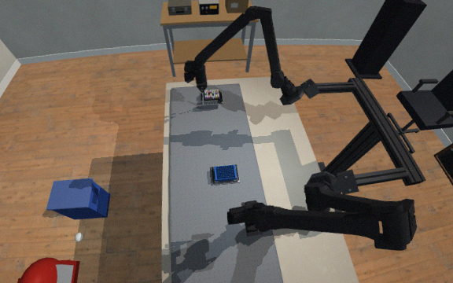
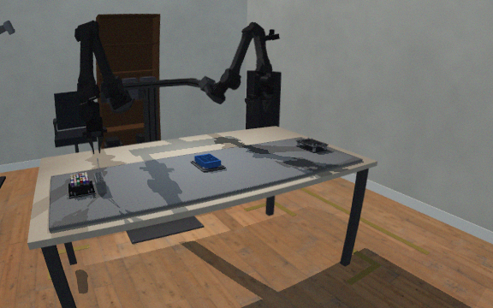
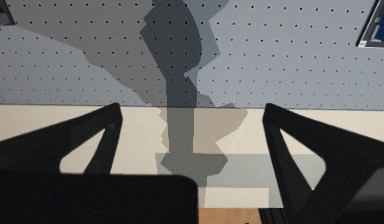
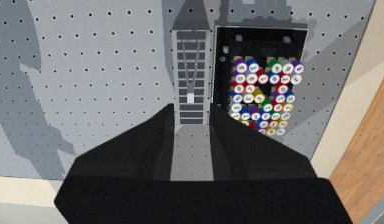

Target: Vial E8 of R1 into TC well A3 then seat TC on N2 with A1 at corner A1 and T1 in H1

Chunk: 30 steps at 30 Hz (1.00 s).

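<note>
The right gripper (image 2: 96,151) (image 4: 192,106) has its narrowly spaced fingers open, pointing down over the grey slotted holder H1 (image 2: 101,186) (image 4: 208,75). The thin forceps T1 (image 2: 98,164) (image 4: 191,95) stand in H1, below the fingertips and in line with their gap; no contact shows. The vial rack R1 (image 1: 212,94) (image 2: 80,180) (image 4: 265,105), with many coloured caps, is beside H1. Its well names are unreadable. The blue tube carrier TC (image 1: 225,173) (image 2: 207,161) sits mid-table. The black raised nest N2 (image 2: 312,145) is empty. The left gripper (image 3: 192,106) is wide open and empty, high above the table edge.
TC sits on a dark, low nest (image 2: 223,167) on the perforated grey mat (image 1: 195,189) (image 2: 152,201). R1 stands right against H1, close to the right gripper's fingers. The left arm (image 1: 309,220) hides N2 in the top view.
</note>
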Available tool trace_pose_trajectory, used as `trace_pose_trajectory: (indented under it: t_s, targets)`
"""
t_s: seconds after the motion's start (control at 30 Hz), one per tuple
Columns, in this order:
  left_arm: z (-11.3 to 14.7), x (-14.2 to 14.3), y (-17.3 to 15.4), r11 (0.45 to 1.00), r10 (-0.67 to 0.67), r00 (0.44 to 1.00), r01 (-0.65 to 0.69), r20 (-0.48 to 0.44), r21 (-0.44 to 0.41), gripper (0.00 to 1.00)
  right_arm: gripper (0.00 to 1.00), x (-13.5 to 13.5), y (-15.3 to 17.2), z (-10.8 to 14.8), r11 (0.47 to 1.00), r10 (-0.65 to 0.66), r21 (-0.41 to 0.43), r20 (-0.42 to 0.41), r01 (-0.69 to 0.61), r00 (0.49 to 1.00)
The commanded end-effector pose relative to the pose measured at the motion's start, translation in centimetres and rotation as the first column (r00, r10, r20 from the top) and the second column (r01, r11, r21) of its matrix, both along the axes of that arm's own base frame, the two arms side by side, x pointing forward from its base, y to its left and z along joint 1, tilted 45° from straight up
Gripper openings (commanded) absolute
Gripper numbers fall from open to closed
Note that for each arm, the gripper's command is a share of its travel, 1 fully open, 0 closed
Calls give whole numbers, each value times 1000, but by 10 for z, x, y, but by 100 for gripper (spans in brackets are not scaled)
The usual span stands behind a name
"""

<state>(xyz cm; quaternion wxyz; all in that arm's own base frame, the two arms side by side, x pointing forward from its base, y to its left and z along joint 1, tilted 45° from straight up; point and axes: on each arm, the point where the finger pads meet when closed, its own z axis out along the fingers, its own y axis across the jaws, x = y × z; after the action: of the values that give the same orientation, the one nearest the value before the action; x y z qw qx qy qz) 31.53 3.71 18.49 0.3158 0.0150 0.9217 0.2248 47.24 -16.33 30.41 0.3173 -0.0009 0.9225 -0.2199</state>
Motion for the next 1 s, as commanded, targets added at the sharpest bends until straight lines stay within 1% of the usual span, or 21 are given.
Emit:
trace_pose_trajectory:
  t_s: [0.0,0.37,0.4,0.43,0.77,0.8,0.83,0.97]
  targets:
    - [9,3,-1,1000,-9,1000,9,12,3,100,24,2,1,14,1000,3,-7,25,-3,1000]
    - [9,3,-1,1000,-9,1000,9,12,3,100,24,1,1,13,1000,3,-7,25,-3,1000]
    - [9,3,-1,1000,-9,1000,9,12,3,100,24,-6,5,11,1000,12,-10,23,-12,1000]
    - [9,3,-1,1000,-9,1000,9,12,3,100,24,1,1,13,1000,3,-7,25,-3,1000]
    - [9,3,-1,1000,-9,1000,9,12,3,100,24,1,1,13,1000,3,-7,25,-3,1000]
    - [9,3,-1,1000,-9,1000,9,12,3,100,24,-5,6,11,1000,13,-11,28,-12,1000]
    - [9,3,-1,1000,-9,1000,9,12,3,100,24,0,1,13,1000,3,-7,25,-3,1000]
    - [9,3,-1,1000,-9,1000,9,12,3,100,24,0,1,13,1000,3,-7,25,-3,1000]
